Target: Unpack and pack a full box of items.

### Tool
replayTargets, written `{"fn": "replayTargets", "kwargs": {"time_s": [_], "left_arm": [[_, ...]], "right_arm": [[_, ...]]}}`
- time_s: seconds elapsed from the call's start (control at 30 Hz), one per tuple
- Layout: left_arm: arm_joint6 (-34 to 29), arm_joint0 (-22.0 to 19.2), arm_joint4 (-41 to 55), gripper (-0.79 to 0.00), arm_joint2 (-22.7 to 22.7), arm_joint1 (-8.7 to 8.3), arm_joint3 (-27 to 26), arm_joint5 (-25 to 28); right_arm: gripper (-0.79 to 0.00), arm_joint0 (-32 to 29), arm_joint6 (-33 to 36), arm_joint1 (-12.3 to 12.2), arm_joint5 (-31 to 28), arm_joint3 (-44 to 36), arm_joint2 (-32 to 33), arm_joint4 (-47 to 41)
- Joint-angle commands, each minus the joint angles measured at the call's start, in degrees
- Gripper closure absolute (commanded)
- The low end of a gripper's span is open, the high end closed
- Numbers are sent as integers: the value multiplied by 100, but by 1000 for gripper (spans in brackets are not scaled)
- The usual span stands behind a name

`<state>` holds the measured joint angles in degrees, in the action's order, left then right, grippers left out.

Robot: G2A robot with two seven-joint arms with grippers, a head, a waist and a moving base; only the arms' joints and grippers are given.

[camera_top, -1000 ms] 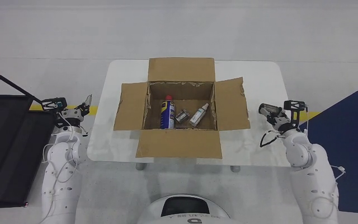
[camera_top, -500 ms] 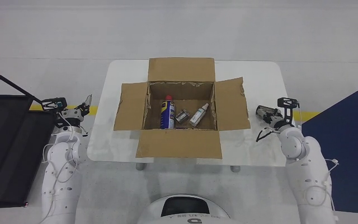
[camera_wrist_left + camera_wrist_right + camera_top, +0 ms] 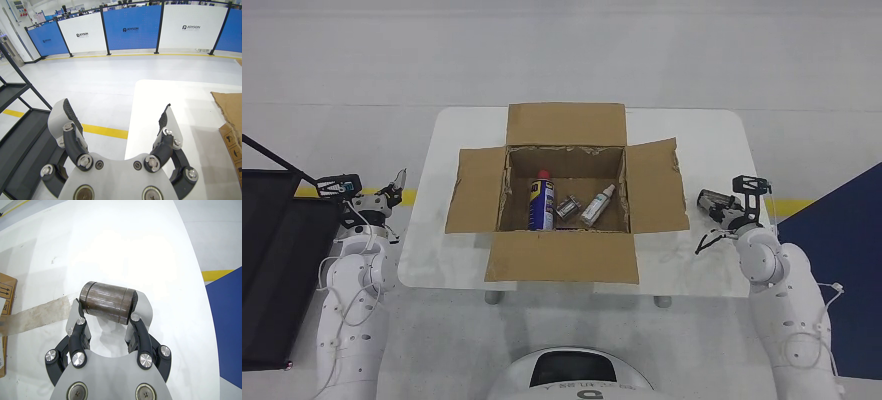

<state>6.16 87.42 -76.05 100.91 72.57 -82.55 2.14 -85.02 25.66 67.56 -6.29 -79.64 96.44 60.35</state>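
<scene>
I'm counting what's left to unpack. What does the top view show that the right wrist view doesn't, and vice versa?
Top view, not right wrist: the box's inside, holding a spray can, a small metal part and a small bottle. Right wrist, not top: finger pads pressing the metal cylinder's ends, and a tape strip on the table. Both: the right gripper holding that cylinder over the table, beside the box.

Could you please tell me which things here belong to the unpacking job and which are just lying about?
Job: cardboard box; spray can, small bottle and metal part inside it; metal cylinder held in right tool.
Lying about: black rack, tape strip on table, fence panels.
</scene>
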Motion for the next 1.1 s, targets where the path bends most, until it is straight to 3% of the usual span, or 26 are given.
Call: {"fn": "replayTargets", "kwargs": {"time_s": [0.0,0.2,0.27,0.33,0.37,0.9,1.0,1.03,1.07], "left_arm": [[0,0,0,-785,0,0,0,0],[0,0,0,-785,0,0,0,0],[0,0,0,-785,0,0,0,0],[0,0,0,-785,0,0,0,0],[0,0,0,-785,0,0,0,0],[0,0,0,-785,0,0,0,0],[0,0,0,-785,0,0,0,0],[0,0,0,-785,0,0,0,0],[0,0,0,-785,0,0,0,0]], "right_arm": [[0,-11,28,-1,27,-25,-11,16],[0,-30,138,-6,106,-79,-49,50],[-77,-58,144,-8,122,-114,-48,45],[-231,-86,156,-11,115,-144,-41,23],[-265,-97,159,-12,116,-154,-37,20],[-308,-226,101,-30,90,-245,-22,-41],[-388,-257,87,-33,89,-278,-11,-58],[-499,-267,80,-35,88,-287,-8,-57],[-545,-274,79,-36,89,-294,-6,-58]]}}
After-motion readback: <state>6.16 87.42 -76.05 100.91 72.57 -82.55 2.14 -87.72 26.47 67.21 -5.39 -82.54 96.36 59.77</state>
